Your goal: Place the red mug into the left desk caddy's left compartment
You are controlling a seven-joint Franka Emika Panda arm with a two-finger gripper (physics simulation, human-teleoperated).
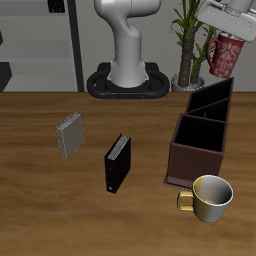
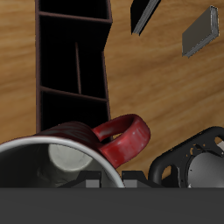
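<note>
The gripper [image 1: 228, 28] is raised high above the far end of the left desk caddy [image 1: 202, 133], close to the upper edge of the exterior view. The red mug [image 1: 227, 53] hangs from it, clear of the table [image 1: 60, 210] and tilted a little, with its pale speckled pattern facing the camera. The jaws are clamped on the mug's rim; the fingertips themselves are hidden behind the mug and the white gripper body.

In the wrist view the red mug [image 2: 66, 153] fills the foreground, with its pale inside and its red loop handle [image 2: 125, 140] showing, and the left desk caddy [image 2: 74, 61] lies far below it, its dividers marking off separate sections.

The caddy is a long dark brown box with slanted sides, running from the middle of the table toward the back. Just beside its near end stands a shiny yellow mug [image 1: 208, 198], upright, handle turned toward the table's middle. A small black book [image 1: 118, 163] stands upright near the table's centre, and a grey book [image 1: 70, 135] stands farther off from the caddy. A potted plant [image 1: 188, 40] sits at the back, beside the robot's base [image 1: 130, 82].

No brand, label or writing can be read on any of these things.
</note>
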